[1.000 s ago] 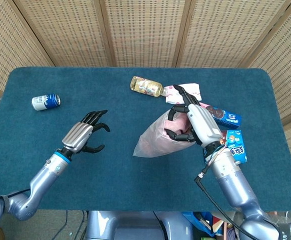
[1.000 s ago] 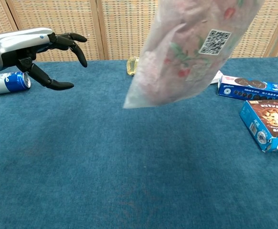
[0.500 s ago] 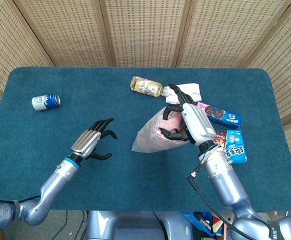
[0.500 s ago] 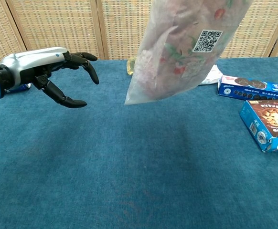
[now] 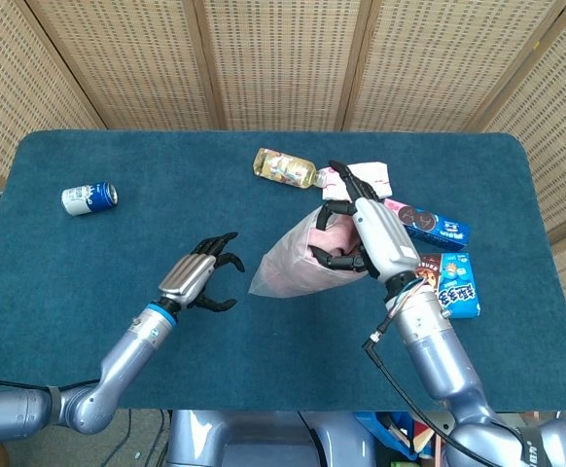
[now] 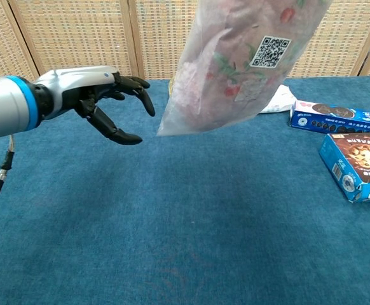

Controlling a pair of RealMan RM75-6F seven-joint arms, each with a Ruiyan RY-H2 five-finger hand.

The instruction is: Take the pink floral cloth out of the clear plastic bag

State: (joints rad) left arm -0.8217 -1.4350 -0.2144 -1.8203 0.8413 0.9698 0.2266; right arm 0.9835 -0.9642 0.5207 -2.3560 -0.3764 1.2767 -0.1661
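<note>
Overhead, the right robot hand [image 5: 366, 229] grips the clear plastic bag [image 5: 298, 265] aloft, the left robot hand [image 6: 102, 95] spread empty just beside it.

A blue table [image 5: 88, 302] stands before woven wicker screens [image 5: 283, 58]. A blue and white can [image 5: 88, 197] lies on its side near the far left corner. A small bottle [image 5: 283, 166] lies near the far edge, by a white packet [image 5: 375, 175]. Two blue cookie boxes [image 6: 337, 114] [image 6: 356, 162] lie side by side at the right.
</note>
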